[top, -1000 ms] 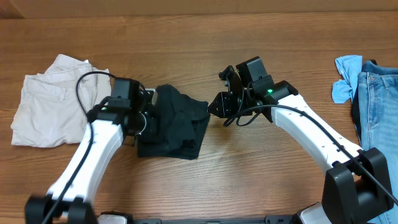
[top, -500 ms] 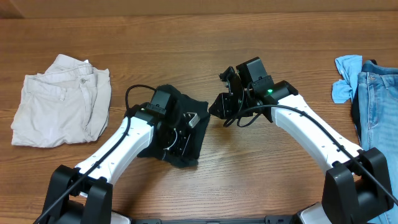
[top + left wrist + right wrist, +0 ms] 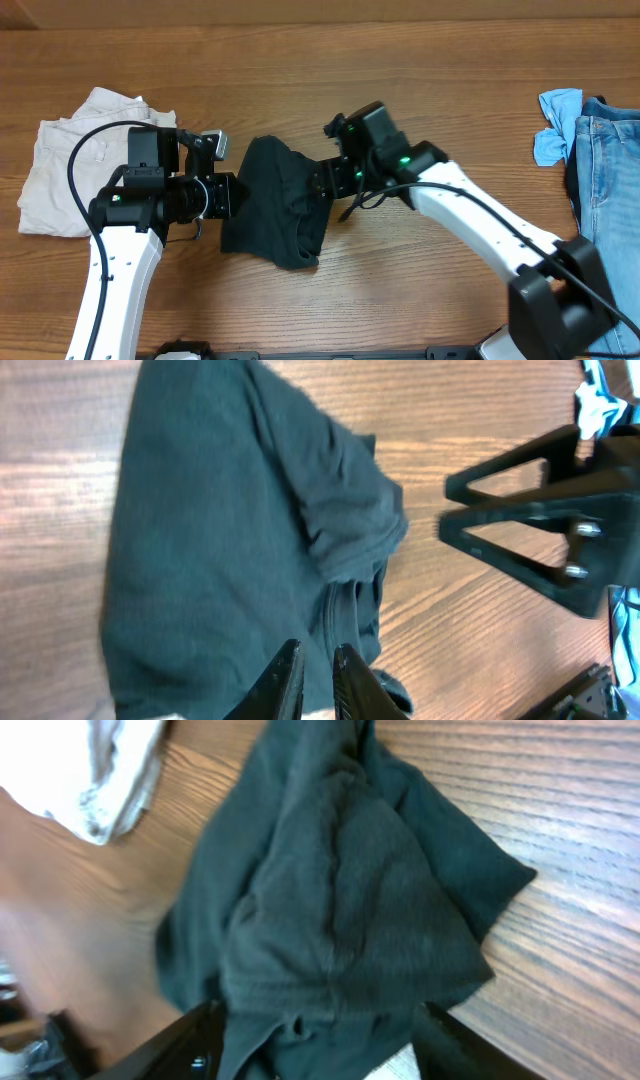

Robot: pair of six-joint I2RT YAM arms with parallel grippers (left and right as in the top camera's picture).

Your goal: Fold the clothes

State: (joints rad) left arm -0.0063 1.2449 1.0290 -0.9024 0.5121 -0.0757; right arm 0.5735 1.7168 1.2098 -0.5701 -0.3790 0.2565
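The clothes, a dark T-shirt, lie bunched in a rough fold at the table's middle; folds and a hem show in the left wrist view and the right wrist view. My left gripper sits at the shirt's left edge, pointing right. Its fingers stand only slightly apart over the cloth, with nothing between them. My right gripper is at the shirt's right edge, its fingers spread wide on either side of a raised fold. It also shows in the left wrist view.
Cream-white shorts lie crumpled at the far left, close behind my left arm, and show in the right wrist view. Blue jeans and a light blue cloth lie at the right edge. Bare wood runs along the front and back.
My left arm has pulled back to the left off the shirt and its jaws have parted a little. My right gripper has moved left over the shirt's edge and opened wide.
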